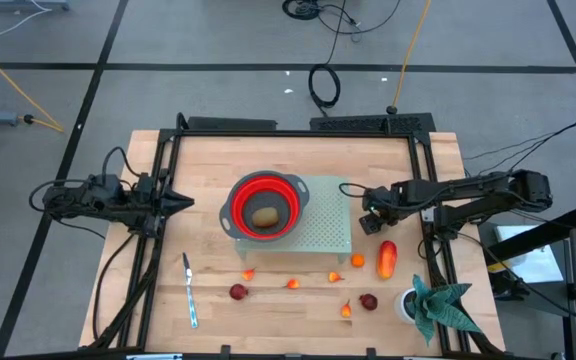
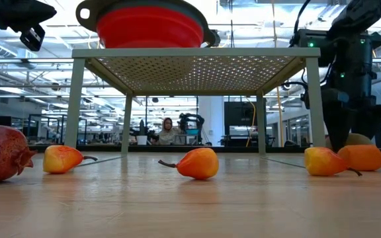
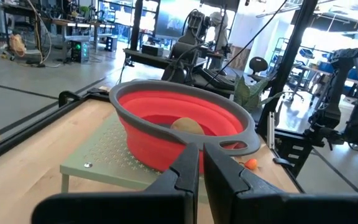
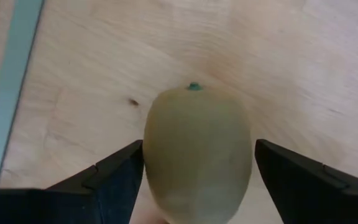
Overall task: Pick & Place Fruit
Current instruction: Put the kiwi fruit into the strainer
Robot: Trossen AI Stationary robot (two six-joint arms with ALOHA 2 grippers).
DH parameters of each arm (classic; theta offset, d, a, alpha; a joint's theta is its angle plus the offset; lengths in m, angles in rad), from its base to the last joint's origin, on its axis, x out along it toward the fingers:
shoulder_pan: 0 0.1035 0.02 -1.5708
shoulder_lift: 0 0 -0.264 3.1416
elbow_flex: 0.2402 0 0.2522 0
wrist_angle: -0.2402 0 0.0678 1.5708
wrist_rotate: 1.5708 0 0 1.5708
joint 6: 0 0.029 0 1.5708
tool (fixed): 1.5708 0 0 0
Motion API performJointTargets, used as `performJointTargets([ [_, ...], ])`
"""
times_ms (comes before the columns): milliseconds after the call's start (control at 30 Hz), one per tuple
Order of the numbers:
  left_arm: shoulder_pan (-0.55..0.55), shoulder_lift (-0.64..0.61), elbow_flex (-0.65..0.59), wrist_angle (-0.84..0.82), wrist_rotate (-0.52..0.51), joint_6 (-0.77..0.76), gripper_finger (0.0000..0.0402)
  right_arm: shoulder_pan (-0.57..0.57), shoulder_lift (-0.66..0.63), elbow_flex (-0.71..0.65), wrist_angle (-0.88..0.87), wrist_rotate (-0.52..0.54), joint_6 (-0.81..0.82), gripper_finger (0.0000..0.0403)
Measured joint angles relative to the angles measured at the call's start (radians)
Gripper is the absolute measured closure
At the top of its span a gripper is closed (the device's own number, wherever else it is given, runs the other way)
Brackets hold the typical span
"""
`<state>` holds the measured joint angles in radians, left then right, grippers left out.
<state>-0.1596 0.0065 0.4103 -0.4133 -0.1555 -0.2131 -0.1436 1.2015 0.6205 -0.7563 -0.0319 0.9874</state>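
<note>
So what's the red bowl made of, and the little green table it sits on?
The red bowl looks like soft rubbery silicone: matte, with stepped folding rings and a grey rim. The green stand under it looks like painted metal, since its flat top is punched with rows of tiny holes and it stands on thin straight legs. Hard plastic is possible for either.

Left arm stretched level at middle left of the high view, left claw (image 1: 183, 203) closed, fingers (image 3: 188, 171) pressed together. Right arm reaching in from middle right, wrist bent down, right claw (image 1: 373, 222) low at the surface with fingers (image 4: 114, 174) spread wide apart.
</note>
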Motion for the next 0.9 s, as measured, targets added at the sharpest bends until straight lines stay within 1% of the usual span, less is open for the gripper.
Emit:
performJointTargets([
  [400,0.000,0.000,0.000,0.000,0.000,-0.002,0.0380,0.000,0.000,0.000,-0.001,0.000,0.021,0.0181],
  [667,0.000,0.000,0.000,0.000,0.000,-0.002,0.0380,0.000,-0.018,0.000,-0.007,0.000,0.043,0.0174],
  [900,0.000,0.000,0.000,0.000,0.000,-0.001,0.0380,0.000,-0.115,0.000,-0.039,0.002,0.112,0.0181],
])
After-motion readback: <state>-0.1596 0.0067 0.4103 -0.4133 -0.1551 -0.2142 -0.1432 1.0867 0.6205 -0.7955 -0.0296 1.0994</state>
